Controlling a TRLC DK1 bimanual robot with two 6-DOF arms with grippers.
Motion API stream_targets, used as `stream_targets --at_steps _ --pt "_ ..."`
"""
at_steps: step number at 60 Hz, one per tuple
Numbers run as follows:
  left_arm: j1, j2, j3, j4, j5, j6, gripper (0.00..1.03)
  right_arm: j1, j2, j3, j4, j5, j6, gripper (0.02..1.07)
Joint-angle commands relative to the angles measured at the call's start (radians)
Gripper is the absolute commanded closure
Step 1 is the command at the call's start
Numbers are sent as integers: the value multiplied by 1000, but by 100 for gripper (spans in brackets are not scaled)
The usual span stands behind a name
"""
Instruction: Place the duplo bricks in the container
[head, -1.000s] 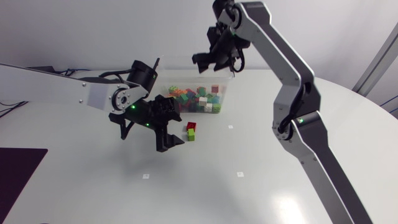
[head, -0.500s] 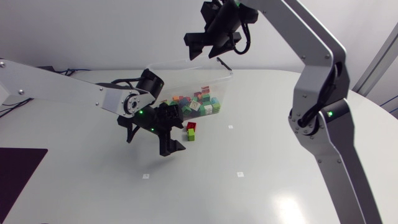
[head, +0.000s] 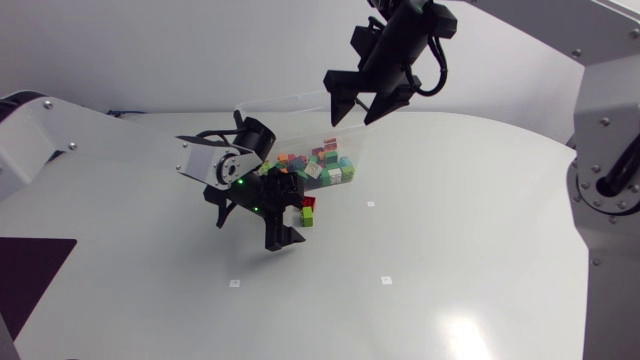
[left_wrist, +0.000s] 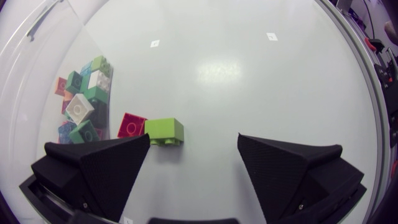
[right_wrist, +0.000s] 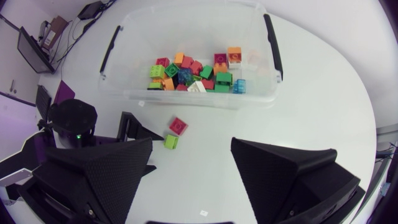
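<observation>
Left gripper (left_wrist: 193, 140) advanced; green brick (left_wrist: 165, 130) lies crosswise ahead.

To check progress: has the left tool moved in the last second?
Yes. In the head view the left tool has shifted sideways toward the red brick and green brick, which stay fixed beside the container.

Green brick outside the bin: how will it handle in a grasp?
Green brick looks rigid and boxy: likely no flex, no rolling. Small, probably light, so an off-centre contact may just slide it on the smooth table. Red brick sits right beside it and may get shoved along.
</observation>
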Motion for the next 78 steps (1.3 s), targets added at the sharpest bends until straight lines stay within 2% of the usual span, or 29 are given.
stream_targets --at_steps 1,10,29,36,49,53,59,65,78 --pt "-11 40 43 10 10 37 6 2 -56 -124 34 1 25 15" --pt "-15 89 93 11 0 38 6 14 -98 -282 131 4 29 15" --pt "-12 162 139 16 -51 40 8 37 -141 -499 287 22 -11 15" --pt "-14 176 139 16 -51 38 16 53 -150 -592 361 33 -69 15" --pt "-3 172 128 5 -50 37 44 68 -121 -721 533 54 -198 15" --pt "3 158 111 -2 -46 38 48 65 -112 -746 591 45 -241 15" --pt "12 116 66 -4 -31 50 49 71 -99 -786 677 48 -308 15" --pt "25 77 36 -7 -8 50 48 73 -69 -790 711 22 -359 15" --pt "37 -6 -15 -44 24 66 48 73 -30 -784 720 -16 -411 15"
